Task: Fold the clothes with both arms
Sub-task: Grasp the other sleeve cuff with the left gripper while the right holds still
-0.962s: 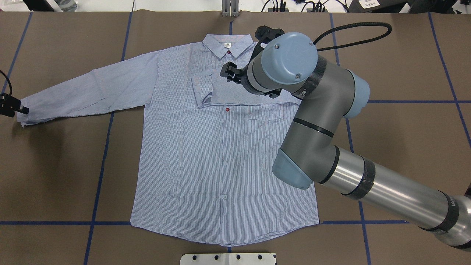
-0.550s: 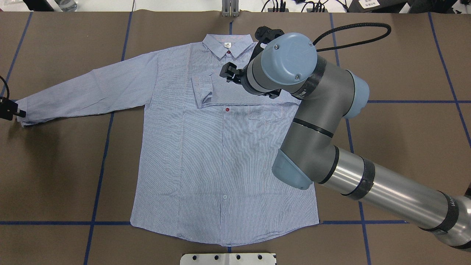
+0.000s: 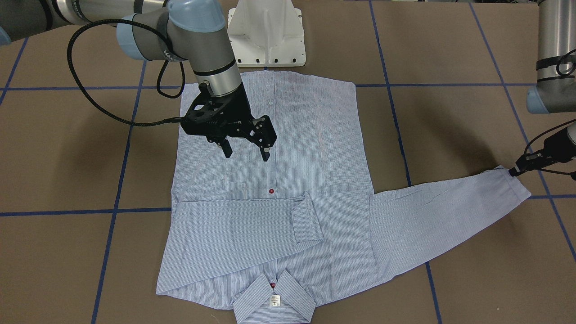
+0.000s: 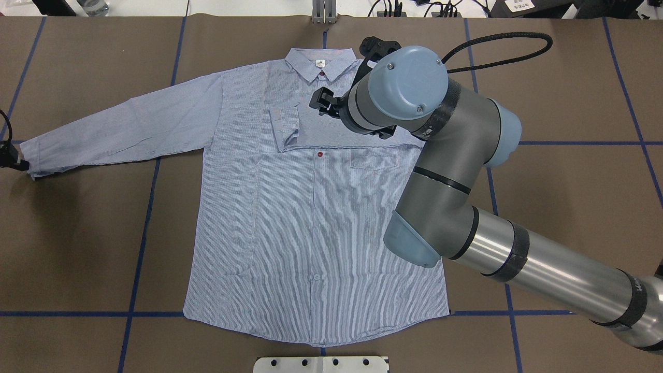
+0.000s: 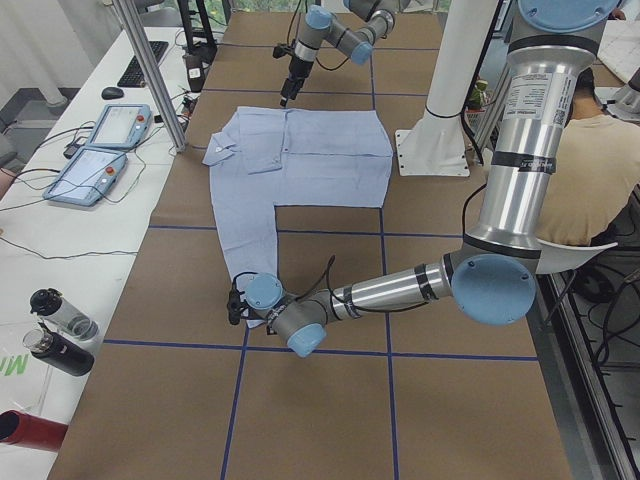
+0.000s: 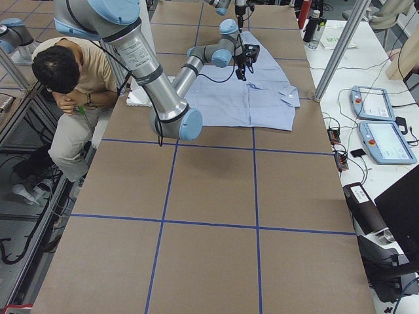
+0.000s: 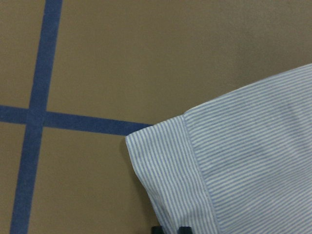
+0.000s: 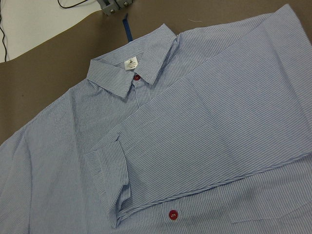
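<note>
Backing outward, left gripper (image 3: pixel 514 171) now sits at the free cuff (image 3: pixel 507 186) edge, jaws closing. Right gripper (image 3: pixel 246 154) unmoved, jaws wide, empty above shirt (image 3: pixel 315 148). Second sleeve fold likely pending.

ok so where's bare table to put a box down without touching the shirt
The widest bare table is on the robot's near left, bordered by the outstretched sleeve and the side of the shirt. The far right, beyond the right arm, is also bare. It is crowded around the folded sleeve, under the open right hand, and at the cuff, where the left hand sits.
</note>
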You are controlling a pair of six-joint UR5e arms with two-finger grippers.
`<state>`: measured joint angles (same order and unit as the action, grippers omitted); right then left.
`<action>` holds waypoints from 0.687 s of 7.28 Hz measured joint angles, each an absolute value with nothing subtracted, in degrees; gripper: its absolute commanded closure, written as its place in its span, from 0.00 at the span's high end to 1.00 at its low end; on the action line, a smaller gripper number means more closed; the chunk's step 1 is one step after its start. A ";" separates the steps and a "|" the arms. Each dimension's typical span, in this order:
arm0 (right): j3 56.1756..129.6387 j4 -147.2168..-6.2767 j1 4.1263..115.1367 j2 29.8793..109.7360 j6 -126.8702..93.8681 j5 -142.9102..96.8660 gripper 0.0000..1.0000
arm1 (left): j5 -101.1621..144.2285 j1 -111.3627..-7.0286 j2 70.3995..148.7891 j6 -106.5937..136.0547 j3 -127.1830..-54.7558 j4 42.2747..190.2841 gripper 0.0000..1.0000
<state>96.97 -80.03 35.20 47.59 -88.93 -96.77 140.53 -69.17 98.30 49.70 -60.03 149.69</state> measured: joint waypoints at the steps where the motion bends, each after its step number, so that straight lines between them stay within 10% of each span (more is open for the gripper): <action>1: 97.00 -80.04 35.23 47.71 -88.99 -96.77 1.00 | 140.56 -69.15 98.45 51.27 -60.28 149.73 0.00; 5: 97.03 -79.98 35.24 48.39 -89.02 -96.77 1.00 | 141.54 -69.17 98.91 53.08 -62.65 149.28 0.00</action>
